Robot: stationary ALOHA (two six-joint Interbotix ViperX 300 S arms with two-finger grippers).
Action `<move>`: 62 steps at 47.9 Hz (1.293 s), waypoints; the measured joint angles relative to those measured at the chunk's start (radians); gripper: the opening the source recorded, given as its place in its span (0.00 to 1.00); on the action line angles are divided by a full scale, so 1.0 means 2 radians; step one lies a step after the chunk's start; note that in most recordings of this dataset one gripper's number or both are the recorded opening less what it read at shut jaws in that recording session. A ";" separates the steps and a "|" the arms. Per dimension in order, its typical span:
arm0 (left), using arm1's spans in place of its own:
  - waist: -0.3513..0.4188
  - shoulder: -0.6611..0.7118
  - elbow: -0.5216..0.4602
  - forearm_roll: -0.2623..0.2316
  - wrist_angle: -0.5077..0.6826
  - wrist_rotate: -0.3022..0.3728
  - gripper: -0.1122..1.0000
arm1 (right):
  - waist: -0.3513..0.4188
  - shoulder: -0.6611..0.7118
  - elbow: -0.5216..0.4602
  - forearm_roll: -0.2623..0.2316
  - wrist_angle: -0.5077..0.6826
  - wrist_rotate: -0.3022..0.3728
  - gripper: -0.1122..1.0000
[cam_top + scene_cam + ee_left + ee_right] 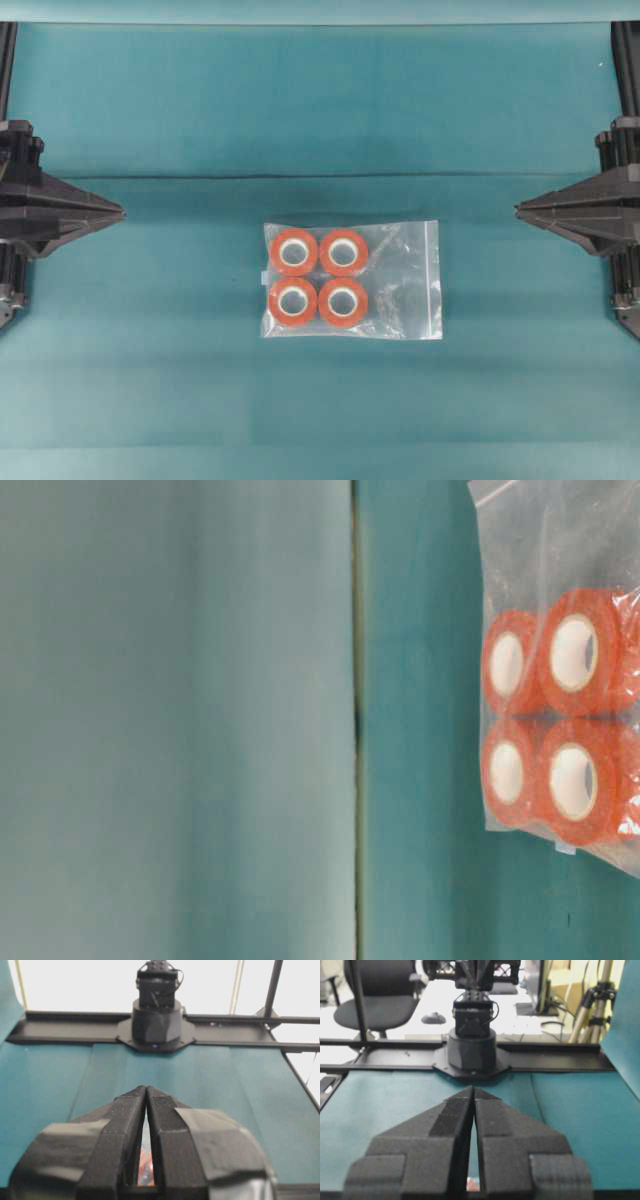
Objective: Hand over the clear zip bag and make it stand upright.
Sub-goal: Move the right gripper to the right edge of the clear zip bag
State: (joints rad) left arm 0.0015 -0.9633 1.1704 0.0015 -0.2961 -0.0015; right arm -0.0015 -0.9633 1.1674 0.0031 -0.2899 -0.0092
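Item one, the clear zip bag [352,280]: it is lying flat on the teal table cover [150,380], midway between my two arms and well apart from both, so either side could be reaching it. Its four orange tape rolls [318,277] are crowding the left half in a two-by-two block, while the right half, nearer the zip strip, is sitting slack and empty; I am judging that the weighted end is the one that should be going down when the bag is stood up. Item two, my left gripper [120,212]: I am keeping its tips pressed together on nothing, parked at the left edge and pointing inward. Item three, my right gripper [519,210]: likewise closed to a narrow seam, empty, parked at the right edge and mirroring the other. No pickup is under way yet; both arms are waiting in matching rest poses.
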 measured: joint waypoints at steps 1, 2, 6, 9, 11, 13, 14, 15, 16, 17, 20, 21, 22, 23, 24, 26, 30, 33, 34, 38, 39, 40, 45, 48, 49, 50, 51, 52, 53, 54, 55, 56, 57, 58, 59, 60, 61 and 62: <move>0.000 0.000 0.000 0.000 0.000 0.000 0.23 | -0.001 0.000 0.000 0.000 -0.001 0.002 0.18; 0.000 0.006 0.000 0.001 0.000 0.000 0.21 | 0.000 0.001 0.000 0.001 -0.001 0.006 0.17; -0.002 0.045 -0.005 0.001 0.000 -0.005 0.11 | -0.006 0.014 -0.004 0.058 0.018 0.028 0.10; -0.005 0.069 -0.013 0.002 0.000 -0.005 0.09 | -0.015 0.028 -0.009 0.108 0.042 0.049 0.10; -0.009 0.082 -0.021 0.002 0.001 0.000 0.09 | -0.021 0.038 -0.013 0.144 0.063 0.065 0.10; -0.012 0.091 -0.025 0.002 0.002 -0.002 0.09 | -0.027 0.046 -0.015 0.174 0.081 0.080 0.10; -0.014 0.096 -0.028 0.002 0.002 -0.002 0.09 | -0.028 0.050 -0.016 0.187 0.091 0.086 0.10; -0.016 0.100 -0.031 0.002 0.002 -0.002 0.09 | -0.029 0.054 -0.017 0.199 0.099 0.093 0.10; -0.017 0.105 -0.033 0.002 0.002 -0.001 0.09 | -0.030 0.058 -0.017 0.210 0.107 0.098 0.10; -0.018 0.110 -0.035 0.002 0.002 -0.001 0.09 | -0.031 0.062 -0.017 0.225 0.117 0.107 0.10; -0.019 0.123 -0.040 0.002 0.002 -0.002 0.09 | -0.036 0.074 -0.017 0.255 0.137 0.130 0.10; -0.020 0.127 -0.041 0.002 0.003 -0.002 0.09 | -0.038 0.079 -0.016 0.264 0.142 0.138 0.10; -0.020 0.130 -0.041 0.002 0.004 -0.002 0.09 | -0.042 0.084 -0.015 0.272 0.143 0.146 0.10; -0.020 0.132 -0.042 0.002 0.005 -0.002 0.09 | -0.045 0.089 -0.015 0.281 0.146 0.155 0.10; -0.020 0.135 -0.043 0.002 0.005 -0.002 0.09 | -0.048 0.094 -0.014 0.288 0.146 0.164 0.10; -0.020 0.137 -0.044 0.002 0.005 0.000 0.09 | -0.052 0.104 -0.011 0.302 0.148 0.180 0.10; -0.020 0.143 -0.045 0.002 0.005 -0.001 0.09 | -0.057 0.130 -0.002 0.323 0.150 0.217 0.10; -0.020 0.146 -0.044 0.003 0.005 -0.001 0.09 | -0.056 0.160 0.003 0.331 0.154 0.245 0.10; -0.020 0.146 -0.045 0.002 0.005 -0.001 0.09 | -0.054 0.168 0.004 0.332 0.154 0.251 0.10; -0.020 0.146 -0.045 0.002 0.005 -0.001 0.09 | -0.042 0.204 0.004 0.333 0.155 0.268 0.10; -0.020 0.146 -0.045 0.002 0.005 -0.001 0.09 | -0.039 0.212 0.004 0.333 0.155 0.273 0.10; -0.020 0.146 -0.045 0.003 0.005 -0.002 0.09 | -0.036 0.222 0.004 0.334 0.154 0.276 0.10; -0.020 0.146 -0.045 0.002 0.006 -0.002 0.09 | -0.025 0.268 -0.002 0.334 0.149 0.285 0.10; -0.020 0.146 -0.045 0.003 0.006 -0.002 0.09 | -0.024 0.290 -0.007 0.335 0.146 0.285 0.13; -0.020 0.146 -0.045 0.002 0.005 -0.002 0.09 | -0.023 0.295 -0.009 0.335 0.146 0.285 0.15; -0.020 0.146 -0.045 0.003 0.005 -0.003 0.09 | -0.023 0.300 -0.011 0.335 0.145 0.285 0.17; -0.020 0.146 -0.045 0.002 0.005 -0.005 0.09 | -0.023 0.305 -0.012 0.336 0.144 0.285 0.21; -0.020 0.146 -0.045 0.003 0.006 -0.005 0.09 | -0.023 0.310 -0.013 0.337 0.143 0.285 0.25; -0.020 0.146 -0.045 0.002 0.006 -0.005 0.09 | -0.022 0.313 -0.014 0.337 0.143 0.285 0.29; -0.020 0.146 -0.045 0.003 0.006 -0.005 0.09 | -0.022 0.317 -0.015 0.338 0.142 0.285 0.34; -0.020 0.147 -0.045 0.003 0.006 -0.005 0.09 | -0.022 0.320 -0.015 0.340 0.141 0.285 0.40; -0.020 0.146 -0.045 0.003 0.006 -0.005 0.09 | -0.022 0.323 -0.015 0.342 0.139 0.286 0.45; -0.020 0.146 -0.045 0.003 0.005 -0.005 0.09 | -0.021 0.326 -0.015 0.345 0.137 0.288 0.51; -0.020 0.147 -0.045 0.003 0.005 -0.005 0.09 | -0.021 0.329 -0.015 0.348 0.133 0.288 0.58; -0.020 0.146 -0.045 0.002 0.006 -0.005 0.09 | -0.021 0.331 -0.016 0.351 0.130 0.288 0.63; -0.020 0.147 -0.045 0.002 0.006 -0.005 0.09 | -0.021 0.332 -0.016 0.352 0.126 0.288 0.69; -0.020 0.146 -0.045 0.003 0.005 -0.005 0.09 | -0.021 0.334 -0.016 0.354 0.121 0.289 0.74; -0.020 0.147 -0.045 0.003 0.005 -0.005 0.09 | -0.021 0.334 -0.015 0.354 0.116 0.289 0.78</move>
State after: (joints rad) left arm -0.0383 -0.6688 1.0799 0.0077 -0.2853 -0.0123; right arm -0.0445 -0.2945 1.1367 0.7118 -0.0583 0.5691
